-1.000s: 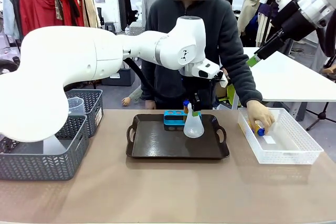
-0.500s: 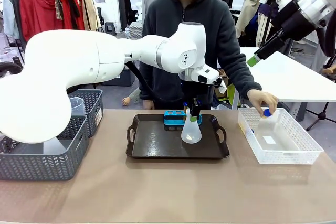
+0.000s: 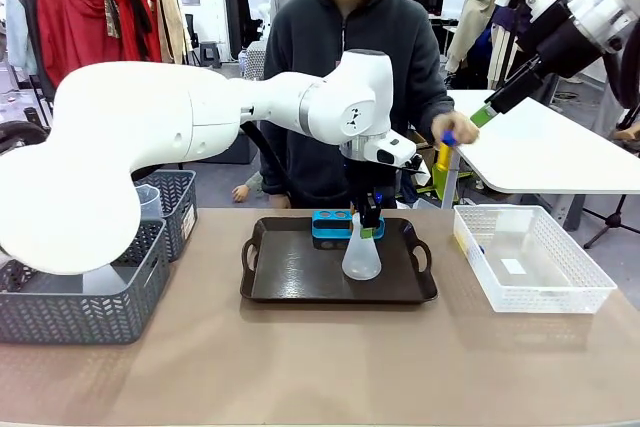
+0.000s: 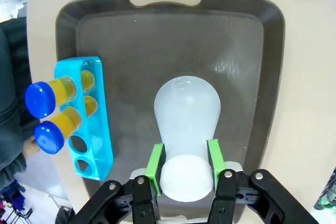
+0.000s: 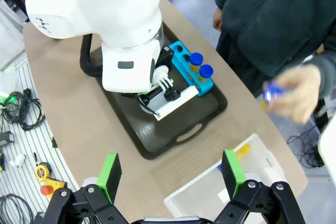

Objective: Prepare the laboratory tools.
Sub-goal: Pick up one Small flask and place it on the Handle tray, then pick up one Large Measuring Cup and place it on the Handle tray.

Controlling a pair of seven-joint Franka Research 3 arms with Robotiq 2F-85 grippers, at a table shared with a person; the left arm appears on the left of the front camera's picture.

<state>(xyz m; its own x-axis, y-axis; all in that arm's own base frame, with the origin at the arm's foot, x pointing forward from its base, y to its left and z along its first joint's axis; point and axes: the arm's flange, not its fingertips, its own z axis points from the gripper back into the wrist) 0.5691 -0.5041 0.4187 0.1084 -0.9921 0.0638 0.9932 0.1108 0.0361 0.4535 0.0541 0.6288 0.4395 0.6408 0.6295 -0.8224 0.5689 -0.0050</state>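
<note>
The translucent white conical flask (image 3: pixel 361 259) stands upright on the dark tray (image 3: pixel 290 272), and my left gripper (image 3: pixel 370 222) is shut on its neck. In the left wrist view the green pads (image 4: pixel 155 161) press both sides of the flask (image 4: pixel 186 114). Behind it, a blue rack (image 4: pixel 100 129) holds two test tubes (image 4: pixel 44 100) of yellow liquid with blue caps. The person's hand holds another test tube (image 3: pixel 445 150) in the air above the table's far right. My right gripper (image 5: pixel 170 174) hangs open high over the table, also seen at the top right (image 3: pixel 490 110). A clear beaker (image 3: pixel 145 202) sits in a grey basket.
A white mesh bin (image 3: pixel 560 292) stands at the right of the tray, with a yellow tube (image 5: pixel 241 153) still lying in it. Two grey mesh baskets (image 3: pixel 90 312) sit at the table's left. The person stands at the far side behind the tray.
My left gripper has lowered the flask onto the tray and shifted it slightly left. The person's hand has lifted a test tube out of the white bin and raised it.
</note>
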